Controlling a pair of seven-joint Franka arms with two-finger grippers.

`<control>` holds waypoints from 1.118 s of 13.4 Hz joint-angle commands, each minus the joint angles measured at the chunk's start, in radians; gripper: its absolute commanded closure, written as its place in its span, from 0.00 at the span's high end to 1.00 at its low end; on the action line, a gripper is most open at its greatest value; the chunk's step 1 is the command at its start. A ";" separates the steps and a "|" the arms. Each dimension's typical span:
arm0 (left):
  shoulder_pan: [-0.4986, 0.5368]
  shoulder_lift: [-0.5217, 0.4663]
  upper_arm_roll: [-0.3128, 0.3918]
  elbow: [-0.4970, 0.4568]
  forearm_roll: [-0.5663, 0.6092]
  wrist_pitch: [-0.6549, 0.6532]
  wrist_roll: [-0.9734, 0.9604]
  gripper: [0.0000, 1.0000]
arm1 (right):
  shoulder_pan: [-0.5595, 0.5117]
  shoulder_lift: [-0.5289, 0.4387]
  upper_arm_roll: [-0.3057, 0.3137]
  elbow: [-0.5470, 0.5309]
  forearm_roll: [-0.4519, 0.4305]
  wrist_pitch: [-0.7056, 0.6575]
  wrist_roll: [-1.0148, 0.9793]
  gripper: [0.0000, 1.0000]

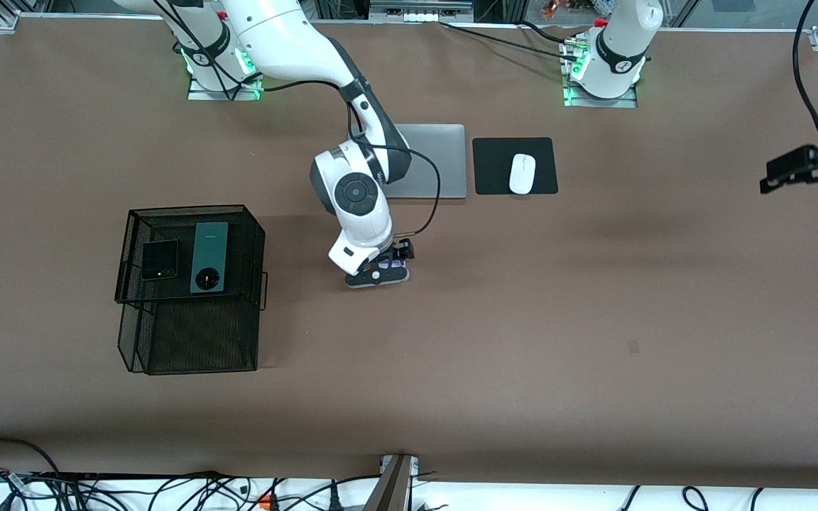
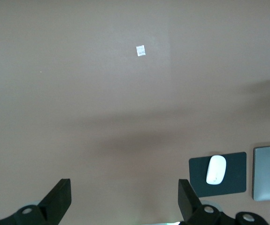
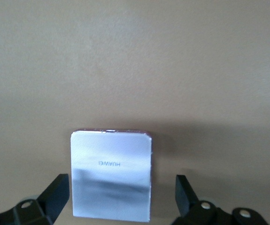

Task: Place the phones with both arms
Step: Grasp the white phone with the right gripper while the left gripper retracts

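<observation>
Front view: the right gripper (image 1: 390,270) hangs low over the middle of the desk (image 1: 593,319), directly above the pale lilac-white phone (image 1: 393,263), which lies flat on the bare surface, nearer to the front camera than the silver laptop (image 1: 437,160). In the right wrist view the jaws stand open, one at each long side of this phone (image 3: 111,176), with a gap showing at both sides; no contact is made. The black phone (image 1: 160,260) and the dark green phone (image 1: 209,257) already lie side by side on the top tier of the black wire basket (image 1: 192,351), toward the right arm's end of the desk. The left gripper (image 2: 124,201) waits, raised at the left arm's edge of the desk, jaws open and empty; its view shows the white mouse (image 2: 216,169) on the black mouse pad (image 2: 233,174).

Handling, as a judgement: the lilac phone appears thin, rigid, light and glossy, hence slippery. A hold across the two long edges near mid-length seems soundest, with the jaws lowered almost to the desk.
</observation>
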 commanded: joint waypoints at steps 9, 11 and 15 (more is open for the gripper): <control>-0.002 -0.043 -0.080 -0.078 -0.003 0.133 -0.063 1.00 | 0.004 0.046 0.016 0.021 0.020 0.074 -0.001 1.00; 0.002 -0.055 -0.100 -0.124 -0.003 0.151 -0.091 1.00 | 0.004 0.046 0.016 0.021 0.020 0.074 -0.001 1.00; 0.013 -0.083 -0.121 -0.152 -0.002 0.162 -0.096 1.00 | 0.004 0.053 0.018 0.021 0.020 0.074 -0.005 1.00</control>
